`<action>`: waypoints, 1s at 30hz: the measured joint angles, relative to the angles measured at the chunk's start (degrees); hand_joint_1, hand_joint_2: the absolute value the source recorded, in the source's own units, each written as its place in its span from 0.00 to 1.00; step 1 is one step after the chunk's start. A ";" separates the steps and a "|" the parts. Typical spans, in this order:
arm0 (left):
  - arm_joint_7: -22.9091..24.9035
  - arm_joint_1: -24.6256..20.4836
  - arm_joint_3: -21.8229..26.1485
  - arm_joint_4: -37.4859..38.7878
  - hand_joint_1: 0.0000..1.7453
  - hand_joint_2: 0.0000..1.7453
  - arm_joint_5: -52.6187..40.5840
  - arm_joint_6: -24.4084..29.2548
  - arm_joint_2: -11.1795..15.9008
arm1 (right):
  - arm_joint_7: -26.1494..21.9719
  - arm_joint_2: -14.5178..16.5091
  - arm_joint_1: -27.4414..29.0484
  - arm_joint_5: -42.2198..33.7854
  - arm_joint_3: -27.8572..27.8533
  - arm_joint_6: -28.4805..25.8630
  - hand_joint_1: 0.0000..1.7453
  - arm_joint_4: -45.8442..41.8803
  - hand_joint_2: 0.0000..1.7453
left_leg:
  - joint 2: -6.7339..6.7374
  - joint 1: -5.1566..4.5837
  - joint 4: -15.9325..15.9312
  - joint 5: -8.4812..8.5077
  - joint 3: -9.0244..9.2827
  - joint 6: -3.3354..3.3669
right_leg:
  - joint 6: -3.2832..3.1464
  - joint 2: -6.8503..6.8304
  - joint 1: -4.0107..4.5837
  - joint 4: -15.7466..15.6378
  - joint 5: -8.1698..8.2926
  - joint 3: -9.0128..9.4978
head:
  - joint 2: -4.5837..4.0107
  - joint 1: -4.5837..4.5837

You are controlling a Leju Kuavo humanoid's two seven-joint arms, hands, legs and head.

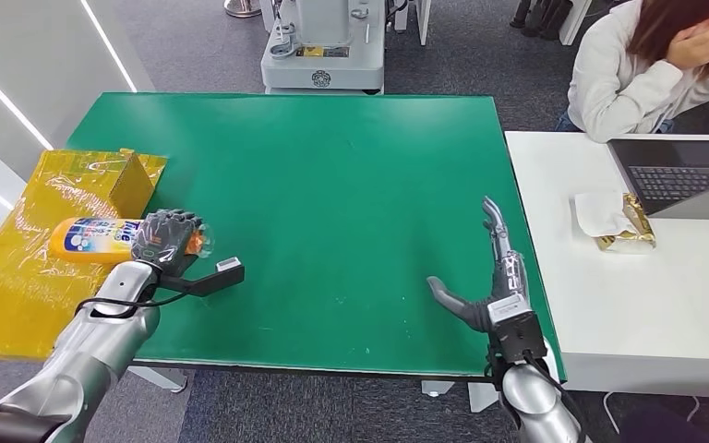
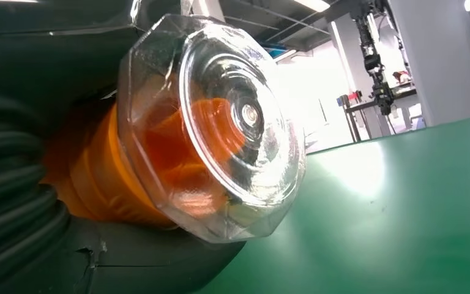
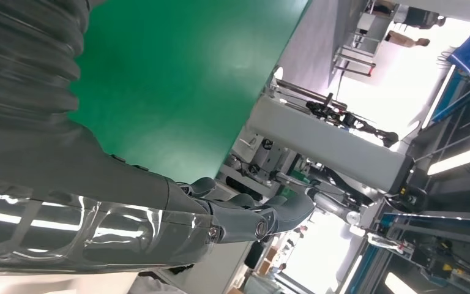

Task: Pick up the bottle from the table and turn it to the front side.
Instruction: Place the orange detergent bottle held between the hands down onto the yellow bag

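Fingers (image 1: 177, 224) of my left hand (image 1: 168, 240) are wrapped around the bottle (image 1: 92, 238) near its clear cap (image 2: 220, 128), which juts out past them over the green table (image 1: 332, 185). Behind the grip, the labelled body reaches back over the yellow wrap (image 1: 18, 268). My right hand (image 1: 494, 286) hangs well apart with fingers spread, holding nothing. I judge the grasp done and the lift not clearly begun; next I need to raise the bottle and roll the wrist until the front faces me.
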 joint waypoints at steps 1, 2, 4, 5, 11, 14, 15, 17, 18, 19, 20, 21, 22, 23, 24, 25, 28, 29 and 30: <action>0.40 0.05 -0.41 0.10 1.00 1.00 -0.63 0.04 0.02 | 0.19 0.06 0.21 0.20 0.03 -0.09 0.00 -0.12 1.00 | 0.00 0.00 0.00 0.00 0.00 0.00 | 0.00 0.00 0.00 0.00 0.00 0.00 | 0.00 0.00; 0.83 0.09 -0.80 0.19 1.00 1.00 -1.20 0.05 0.02 | 0.34 0.13 0.43 0.40 0.04 -0.16 0.00 -0.27 1.00 | 0.00 0.00 0.00 0.00 0.00 0.00 | 0.00 0.00 0.00 0.00 0.00 0.00 | 0.00 -0.01; 1.53 0.13 -1.43 0.38 1.00 1.00 -1.86 0.01 0.02 | 0.50 0.21 0.86 0.73 0.05 -0.38 0.00 -0.60 1.00 | 0.00 0.00 0.00 0.00 0.00 0.00 | 0.00 0.00 0.00 0.00 0.00 0.00 | 0.00 -0.01; 1.88 0.13 -1.72 0.49 1.00 1.00 -2.00 -0.05 0.02 | 0.61 0.23 1.07 0.91 0.05 -0.57 0.00 -0.76 1.00 | 0.00 0.00 0.00 0.00 0.00 0.00 | 0.00 0.00 0.00 0.00 0.00 0.00 | 0.00 -0.01; 2.97 0.13 -2.20 1.09 1.00 1.00 -0.99 -1.15 0.03 | 0.97 0.23 1.99 1.34 0.05 -1.07 0.00 -1.52 1.00 | 0.00 0.00 0.00 0.00 0.00 0.00 | 0.00 0.00 0.00 0.00 0.00 0.00 | 0.00 0.01; 3.32 0.13 -2.20 1.40 1.00 1.00 0.28 -1.84 0.07 | 1.02 0.23 2.10 1.34 0.05 -1.07 0.00 -1.67 1.00 | 0.00 0.00 0.00 0.00 0.00 0.00 | 0.00 0.00 0.00 0.00 0.00 0.00 | 0.00 0.01; 3.36 0.13 -2.20 1.48 1.00 1.00 0.46 -1.93 0.08 | 1.03 0.23 2.12 1.34 0.05 -1.07 0.00 -1.69 1.00 | 0.00 0.00 0.00 0.00 0.00 0.00 | 0.00 0.00 0.00 0.00 0.00 0.00 | 0.00 0.01; 3.37 0.13 -2.20 1.57 1.00 1.00 0.54 -2.02 0.09 | 1.04 0.23 2.15 1.34 0.05 -1.07 0.00 -1.70 1.00 | 0.00 0.00 0.00 0.00 0.00 0.00 | 0.00 0.00 0.00 0.00 0.00 0.00 | 0.00 0.00; 3.37 0.13 -2.20 1.58 1.00 1.00 0.54 -2.03 0.09 | 1.05 0.23 2.16 1.34 0.05 -1.07 0.00 -1.70 1.00 | 0.00 0.00 0.00 0.00 0.00 0.00 | 0.00 0.00 0.00 0.00 0.00 0.00 | 0.00 0.00; 3.37 0.13 -2.20 1.60 1.00 1.00 0.55 -2.03 0.09 | 1.05 0.23 2.17 1.34 0.05 -1.07 0.00 -1.71 1.00 | 0.00 0.00 0.00 0.00 0.00 0.00 | 0.00 0.00 0.00 0.00 0.00 0.00 | 0.00 -0.01; 3.36 0.13 -2.20 1.61 1.00 1.00 0.55 -2.03 0.09 | 1.05 0.23 2.18 1.34 0.05 -1.07 0.00 -1.72 1.00 | 0.00 0.00 0.00 0.00 0.00 0.00 | 0.00 0.00 0.00 0.00 0.00 0.00 | 0.00 0.00; 3.36 0.13 -2.20 1.63 1.00 1.00 0.57 -2.03 0.09 | 1.05 0.23 2.19 1.34 0.05 -1.07 0.00 -1.72 1.00 | 0.00 0.00 0.00 0.00 0.00 0.00 | 0.00 0.00 0.00 0.00 0.00 0.00 | 0.00 0.00; 3.35 0.13 -2.20 1.68 1.00 1.00 0.64 -2.05 0.09 | 1.05 0.23 2.20 1.34 0.05 -1.07 0.00 -1.72 1.00 | 0.00 0.00 0.00 0.00 0.00 0.00 | 0.00 0.00 0.00 0.00 0.00 0.00 | 0.00 0.00; 3.35 0.13 -2.19 1.73 1.00 1.00 0.82 -2.09 0.09 | 1.06 0.23 2.20 1.34 0.05 -1.08 0.00 -1.72 1.00 | 0.00 0.00 0.00 0.00 0.00 0.00 | 0.00 0.00 0.00 0.00 0.00 0.00 | 0.00 0.00; 3.36 0.13 -2.18 1.77 0.99 1.00 1.09 -2.13 0.09 | 1.08 0.23 2.21 1.34 0.05 -1.10 0.00 -1.72 1.00 | 0.00 0.00 0.00 0.00 0.00 0.00 | 0.00 0.00 0.00 0.00 0.00 0.00 | 0.00 -0.01; 3.39 0.13 -2.16 1.82 0.94 1.00 1.43 -2.17 0.09 | 1.10 0.23 2.22 1.34 0.05 -1.12 0.00 -1.72 1.00 | 0.00 0.00 0.00 0.00 0.00 0.00 | 0.00 0.00 0.00 0.00 0.00 0.00 | 0.00 0.00; 3.54 0.12 -2.04 1.96 0.36 1.00 2.21 -2.47 0.10 | 1.12 0.23 2.23 1.34 0.05 -1.16 0.00 -1.72 1.00 | 0.00 0.00 0.00 0.00 0.00 0.00 | 0.00 0.00 0.00 0.00 0.00 0.00 | 0.00 0.00; 3.60 0.11 -2.01 2.00 0.15 1.00 2.33 -2.65 0.11 | 1.12 0.23 2.23 1.34 0.05 -1.16 0.00 -1.72 1.00 | 0.00 0.00 0.00 0.00 0.00 0.00 | 0.00 0.00 0.00 0.00 0.00 0.00 | 0.00 -0.01; 3.68 0.11 -1.99 2.03 0.00 1.00 2.43 -2.87 0.13 | 1.13 0.23 2.23 1.34 0.05 -1.16 0.00 -1.72 1.00 | 0.00 0.00 0.00 0.00 0.00 0.00 | 0.00 0.00 0.00 0.00 0.00 0.00 | 0.00 -0.01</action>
